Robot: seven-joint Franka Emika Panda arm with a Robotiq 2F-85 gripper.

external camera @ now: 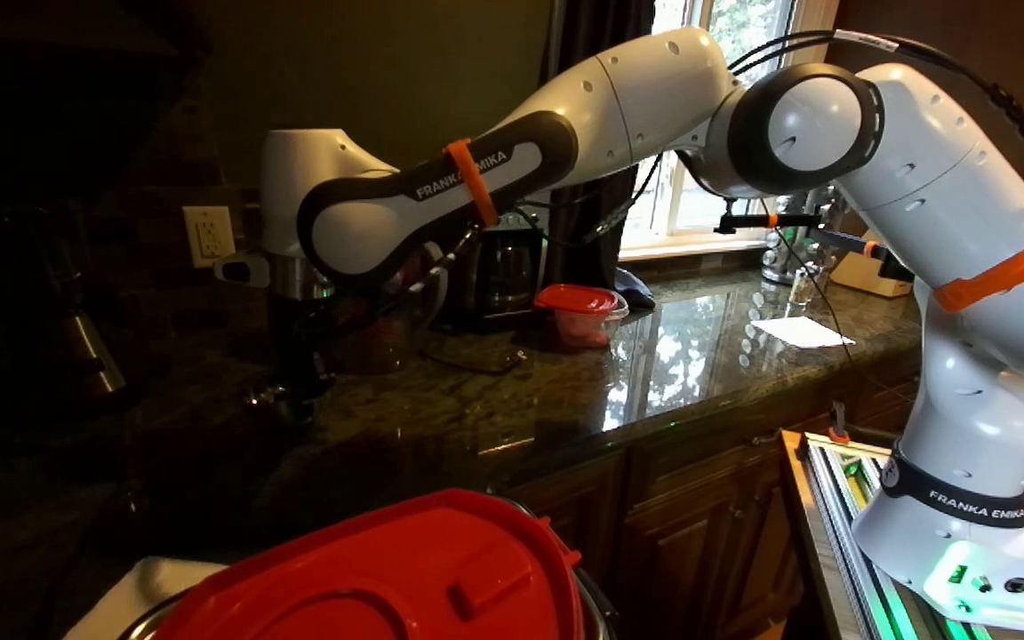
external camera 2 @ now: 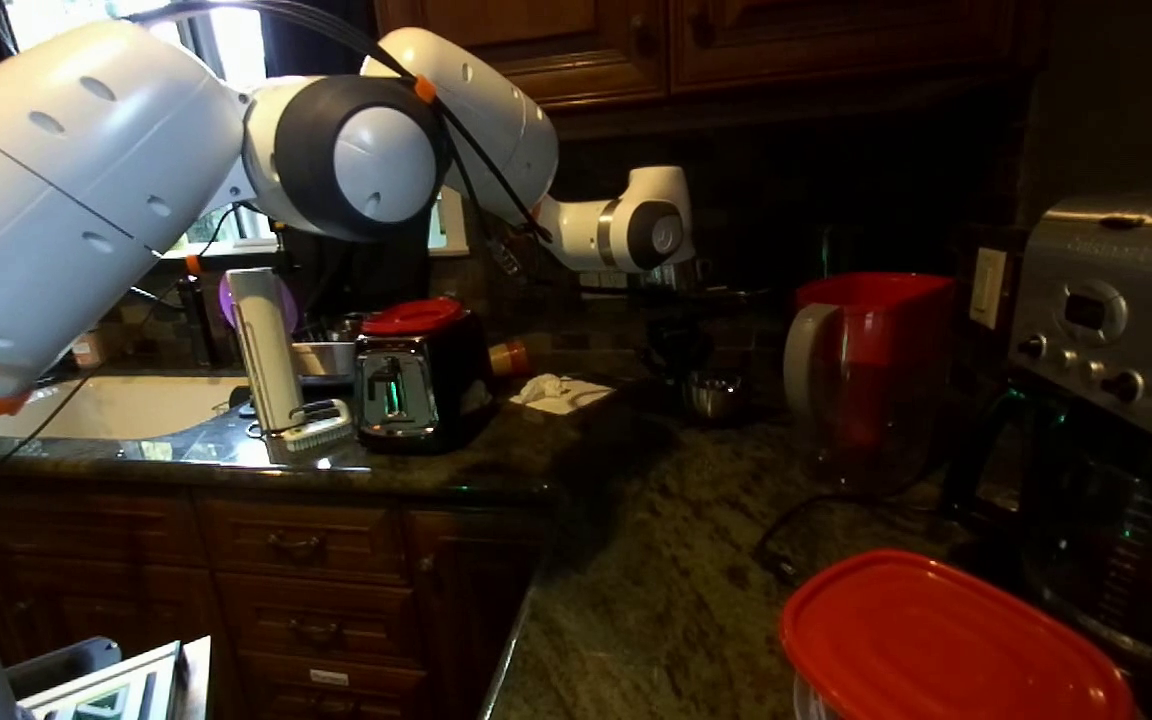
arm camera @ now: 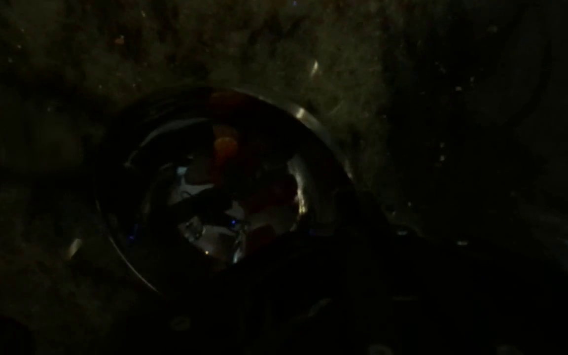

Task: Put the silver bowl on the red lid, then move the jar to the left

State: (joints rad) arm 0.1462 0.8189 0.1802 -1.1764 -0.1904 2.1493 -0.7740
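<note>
In an exterior view, can see the white arm (external camera: pixel 645 93) stretched from the right across the counter (external camera: pixel 476 400), with the gripper (external camera: pixel 301 404) pointing down at the edge of the silver bowl (external camera: pixel 268 397), on the counter in deep shadow. Can call the jaws pressed together; too dark to tell whether with the rim of the bowl pinched between. Behind the wrist, can find the red jar (external camera: pixel 379 342), partly covered by the arm. Farther along, can see the coffee maker (external camera: pixel 508 271), then a clear tub (external camera: pixel 583 329) topped with a red lid (external camera: pixel 576 299), and a white sheet (external camera: pixel 803 332) near the window (external camera: pixel 690 200).

In an exterior view with a sink (external camera 2: pixel 106 405) at its left, see the bowl upright on the counter between the toaster (external camera 2: pixel 401 390) and the jar, apart from both, with the gripper just above and to the left. Can spot a second red lid (external camera 2: pixel 412 317) on the toaster, the tub at near right, and the coffee maker beside the jar.

In the wrist view, very dark, look down into the bowl, shiny with reflections, some of them red. At lower right, find the rim covered by the gripper.
</note>
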